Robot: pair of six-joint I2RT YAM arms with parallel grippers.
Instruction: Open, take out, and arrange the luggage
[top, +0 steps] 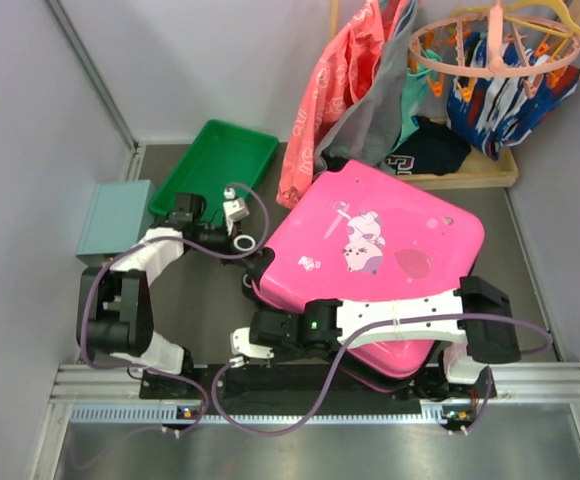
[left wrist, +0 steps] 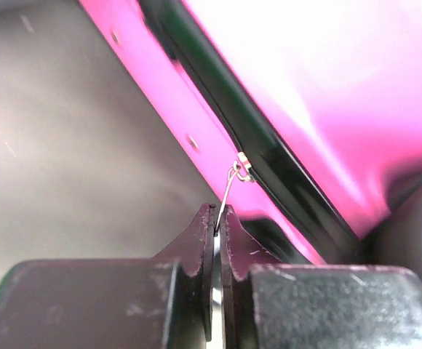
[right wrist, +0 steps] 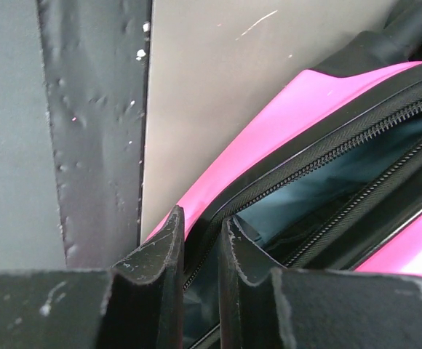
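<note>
The hot-pink luggage (top: pixel 370 260) lies flat on the dark floor, sticker side up, its zip partly undone. My left gripper (top: pixel 244 246) is at its left edge. In the left wrist view the left gripper (left wrist: pixel 217 212) is shut on the thin metal zipper pull (left wrist: pixel 230 186), which hangs from the black zip band of the luggage (left wrist: pixel 327 87). My right gripper (top: pixel 254 338) sits at the near left corner. Seen from the right wrist, the right gripper (right wrist: pixel 202 219) straddles the luggage (right wrist: pixel 269 138) rim: one finger is outside the pink shell and the other is inside the gap, against the grey-teal lining (right wrist: pixel 320 189).
A green tray (top: pixel 215 160) and a pale-teal box (top: pixel 115 215) stand left of the suitcase. Clothes (top: pixel 350 80) and a round peg hanger (top: pixel 495 45) hang at the back over a wooden board (top: pixel 470 175). A metal rail (top: pixel 320 385) runs along the near edge.
</note>
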